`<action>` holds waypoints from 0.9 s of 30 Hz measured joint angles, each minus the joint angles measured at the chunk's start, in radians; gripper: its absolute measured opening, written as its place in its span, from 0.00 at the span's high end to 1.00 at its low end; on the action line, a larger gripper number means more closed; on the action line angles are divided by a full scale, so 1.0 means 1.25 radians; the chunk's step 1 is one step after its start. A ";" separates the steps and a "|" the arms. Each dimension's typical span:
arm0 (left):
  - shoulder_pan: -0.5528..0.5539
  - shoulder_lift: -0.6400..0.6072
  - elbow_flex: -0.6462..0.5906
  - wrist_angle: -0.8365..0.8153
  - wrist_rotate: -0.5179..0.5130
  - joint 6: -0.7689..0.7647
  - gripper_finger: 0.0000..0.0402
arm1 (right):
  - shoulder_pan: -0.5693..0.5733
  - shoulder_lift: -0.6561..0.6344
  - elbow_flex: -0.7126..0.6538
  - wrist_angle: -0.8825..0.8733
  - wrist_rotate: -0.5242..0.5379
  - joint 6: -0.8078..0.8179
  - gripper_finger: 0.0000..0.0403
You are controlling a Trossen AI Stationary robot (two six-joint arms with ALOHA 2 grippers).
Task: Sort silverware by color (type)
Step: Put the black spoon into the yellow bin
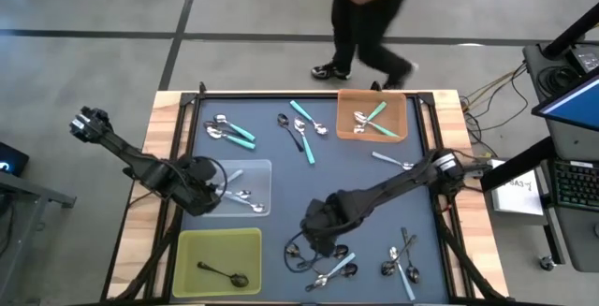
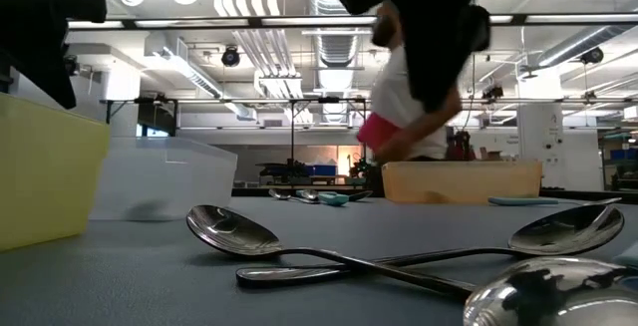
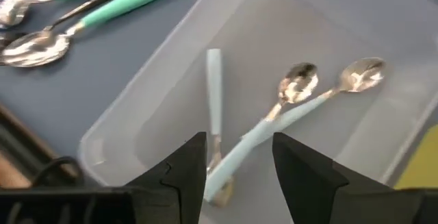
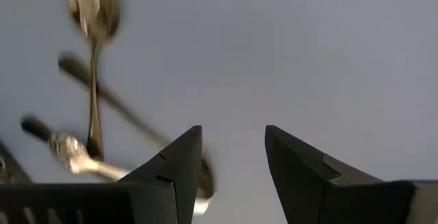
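Observation:
My left gripper point(image 1: 211, 194) point(image 3: 239, 138) hovers open over the clear tray point(image 1: 255, 167), which holds pale blue-handled spoons point(image 3: 274, 118). My right gripper point(image 1: 315, 236) point(image 4: 233, 131) is open above the bare mat near the table's near edge, beside dark metal spoons point(image 4: 92, 80) point(image 1: 301, 250). Teal-handled spoons lie on the mat point(image 1: 234, 132) point(image 1: 304, 136) and in the orange tray point(image 1: 372, 119). One dark metal spoon point(image 1: 223, 273) lies in the yellow-green tray point(image 1: 187, 245). More spoons lie at the near right point(image 1: 402, 259) and in the low view's foreground point(image 2: 299, 251).
A lone spoon point(image 1: 393, 162) lies near the right arm. A person point(image 1: 370, 16) walks past the table's far edge. The mat has a raised black frame point(image 1: 309, 93). Open mat lies between the clear tray and the right gripper.

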 joint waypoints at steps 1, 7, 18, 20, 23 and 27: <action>0.000 -0.002 0.000 -0.009 -0.001 0.000 0.63 | 0.006 0.014 0.000 0.005 -0.023 0.009 0.63; 0.000 -0.013 0.000 -0.017 -0.006 0.024 0.63 | 0.029 0.083 -0.001 0.125 -0.105 0.062 0.63; 0.000 -0.032 0.000 -0.015 -0.006 0.106 0.63 | 0.030 0.117 0.011 0.283 -0.096 0.188 0.63; 0.000 -0.038 0.000 -0.016 -0.007 0.120 0.63 | 0.033 0.128 0.011 0.299 -0.092 0.216 0.63; 0.000 -0.050 0.000 -0.015 -0.007 0.138 0.63 | 0.039 0.147 0.011 0.347 -0.076 0.247 0.63; 0.000 -0.071 0.000 -0.018 -0.007 0.153 0.65 | 0.042 0.173 0.011 0.356 -0.066 0.282 0.63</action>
